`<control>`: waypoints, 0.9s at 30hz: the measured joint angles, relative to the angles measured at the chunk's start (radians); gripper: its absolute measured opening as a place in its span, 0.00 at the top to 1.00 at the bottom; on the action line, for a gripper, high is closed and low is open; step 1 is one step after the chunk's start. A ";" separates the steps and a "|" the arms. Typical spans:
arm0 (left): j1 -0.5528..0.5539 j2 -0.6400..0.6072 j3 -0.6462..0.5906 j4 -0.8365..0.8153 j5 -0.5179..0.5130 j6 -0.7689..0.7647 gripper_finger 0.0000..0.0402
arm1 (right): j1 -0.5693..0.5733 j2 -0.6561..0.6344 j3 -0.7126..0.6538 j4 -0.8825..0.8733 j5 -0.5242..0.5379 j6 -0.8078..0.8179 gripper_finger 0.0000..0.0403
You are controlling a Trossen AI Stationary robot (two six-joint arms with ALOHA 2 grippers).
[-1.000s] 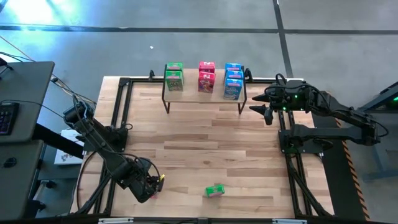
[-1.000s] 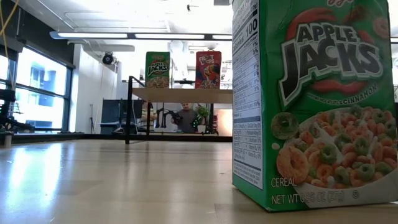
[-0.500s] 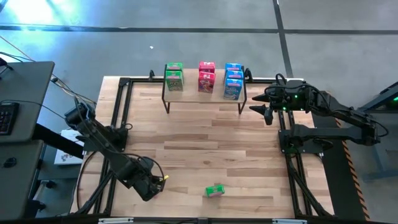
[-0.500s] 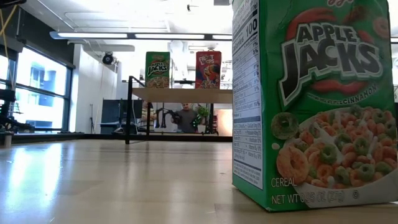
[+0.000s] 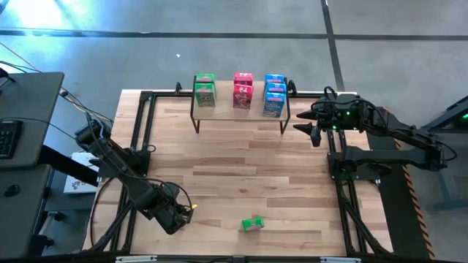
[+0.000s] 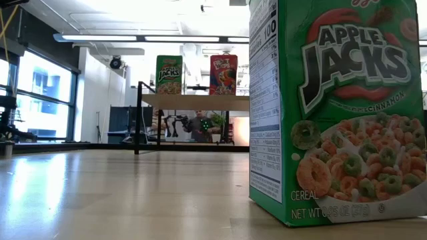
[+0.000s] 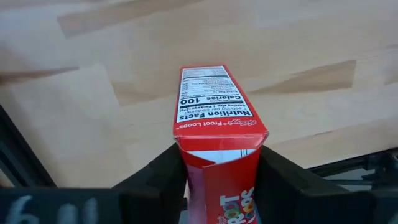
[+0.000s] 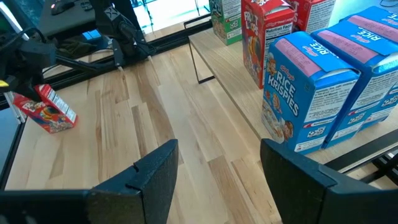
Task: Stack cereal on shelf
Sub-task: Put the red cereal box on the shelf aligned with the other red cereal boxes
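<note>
A red cereal box (image 7: 217, 109) stands near the table's front left corner, with my left gripper (image 5: 179, 213) over it, pointing down and shut on it. The right wrist view shows the same box (image 8: 53, 112) from far off. A green cereal box (image 5: 252, 224) stands alone near the front edge, close to the low camera (image 6: 333, 113). The shelf (image 5: 227, 111) stands at the far edge, with green (image 5: 205, 89), red (image 5: 243, 89) and blue (image 5: 273, 93) boxes on it. My right gripper (image 8: 217, 177) waits open, raised to the right of the shelf. My left gripper pinches the red box between its two fingers (image 7: 163, 177), one on each wide face, at the flap end (image 7: 221, 158). The fingers come from above, pointing down. The box stands upright with its nutrition panel (image 7: 211, 99) on one side and its length stretching down from the fingers.
Black frame rails (image 5: 142, 131) run along the table's left and right sides. Bare wooden tabletop (image 5: 241, 168) lies between the shelf and the two front boxes. A desk with a keyboard (image 5: 7, 135) stands left of the table.
My left gripper has shut on the red box while staying in place near the front left corner. The box has not shifted. A person in the room behind the shelf has moved.
</note>
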 joint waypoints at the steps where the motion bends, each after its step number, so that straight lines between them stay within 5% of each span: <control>1: 0.003 -0.011 0.000 -0.007 -0.005 0.010 0.64 | 0.000 0.000 0.000 0.000 0.000 0.000 0.45; 10: 0.100 -0.138 0.000 -0.093 -0.011 0.289 0.64 | 0.000 0.000 0.000 0.000 0.000 0.000 0.45; 27: 0.490 -0.250 0.001 -0.105 0.086 1.195 0.65 | 0.000 0.000 0.000 0.000 0.000 0.000 0.45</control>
